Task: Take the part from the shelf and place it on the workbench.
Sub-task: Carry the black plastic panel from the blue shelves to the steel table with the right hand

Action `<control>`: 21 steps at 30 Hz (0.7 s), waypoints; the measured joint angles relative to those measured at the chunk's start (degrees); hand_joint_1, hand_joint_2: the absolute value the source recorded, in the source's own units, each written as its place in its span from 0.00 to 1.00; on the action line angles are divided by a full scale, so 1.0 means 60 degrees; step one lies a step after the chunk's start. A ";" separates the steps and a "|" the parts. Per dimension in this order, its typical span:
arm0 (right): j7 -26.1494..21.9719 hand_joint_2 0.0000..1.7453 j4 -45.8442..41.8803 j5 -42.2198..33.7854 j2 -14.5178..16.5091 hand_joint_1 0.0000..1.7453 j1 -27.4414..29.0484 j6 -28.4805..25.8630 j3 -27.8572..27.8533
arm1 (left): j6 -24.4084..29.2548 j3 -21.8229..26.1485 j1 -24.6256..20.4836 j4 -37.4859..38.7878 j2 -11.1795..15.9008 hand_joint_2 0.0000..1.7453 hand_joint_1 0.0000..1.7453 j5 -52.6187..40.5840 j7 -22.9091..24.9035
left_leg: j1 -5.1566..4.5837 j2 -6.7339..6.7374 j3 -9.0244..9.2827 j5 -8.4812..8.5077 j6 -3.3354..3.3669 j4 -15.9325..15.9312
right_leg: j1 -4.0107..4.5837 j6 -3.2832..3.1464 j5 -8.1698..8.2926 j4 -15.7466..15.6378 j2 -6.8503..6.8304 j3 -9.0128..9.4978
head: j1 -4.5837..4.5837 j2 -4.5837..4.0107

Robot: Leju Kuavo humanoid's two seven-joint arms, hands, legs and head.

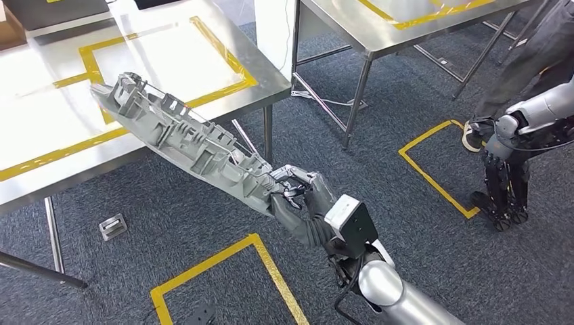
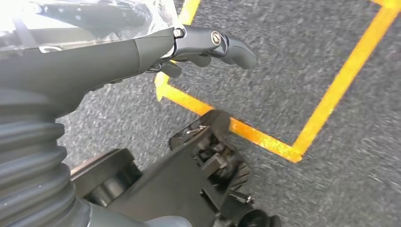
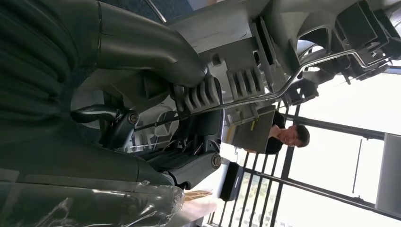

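The part (image 1: 186,139) is a long grey casting with ribs and a thin wire rod along it. My right hand (image 1: 301,200) grips its near end, fingers wrapped around the ribs. The part hangs tilted in the air, its far end over the steel workbench (image 1: 40,88) marked with yellow tape and its near end over the carpet. The right wrist view shows the part (image 3: 283,42) up close, clamped under my right hand (image 3: 156,61). My left hand (image 2: 142,52) hangs above the floor, fingers loosely apart and holding nothing.
A second steel table (image 1: 352,20) stands at the back right. Yellow tape rectangles (image 1: 433,176) mark the grey carpet. A small metal block (image 1: 113,225) lies near the workbench leg. At the far right are a dark-trousered person (image 1: 541,47) and another silver arm with a dark hand (image 1: 504,183).
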 joint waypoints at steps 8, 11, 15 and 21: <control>-0.0002 1.00 0.0036 0.0000 -0.0013 1.00 0.0002 0.0003 0.0000 | 0.0015 0.0037 -0.0002 -0.0003 -0.0016 1.00 0.00 -0.0002 0.0001 | -0.0030 -0.0061 0.0468 -0.0430 -0.0073 0.0039 | 0.0030 -0.0096 0.1335 -0.0553 0.0048 -0.0495 | 0.0018 0.0000; -0.0008 1.00 0.0035 0.0000 -0.0010 1.00 -0.0015 -0.0003 -0.0014 | 0.0025 0.0051 -0.0022 -0.0004 -0.0027 1.00 0.00 -0.0010 0.0007 | -0.0013 -0.0069 0.0468 -0.0489 -0.0228 0.0021 | 0.0094 -0.0242 0.1216 -0.0936 0.0073 -0.0309 | -0.0005 0.0000; 0.0003 1.00 0.0038 0.0000 0.0000 1.00 -0.0021 -0.0005 -0.0036 | 0.0025 0.0069 -0.0022 -0.0004 -0.0028 1.00 0.00 -0.0014 0.0007 | 0.0017 -0.0053 0.0096 -0.0954 -0.0399 0.0865 | 0.0016 -0.0430 0.1168 -0.1088 0.0047 -0.0118 | -0.0022 0.0000; 0.0004 1.00 0.0081 0.0000 0.0007 1.00 -0.0024 0.0002 -0.0033 | 0.0024 0.0075 0.0023 -0.0004 -0.0027 1.00 0.00 -0.0014 0.0007 | 0.0064 -0.0042 -0.0708 -0.0406 -0.0493 0.1643 | 0.0005 -0.0418 0.0877 -0.1090 0.0054 0.0272 | -0.0039 0.0000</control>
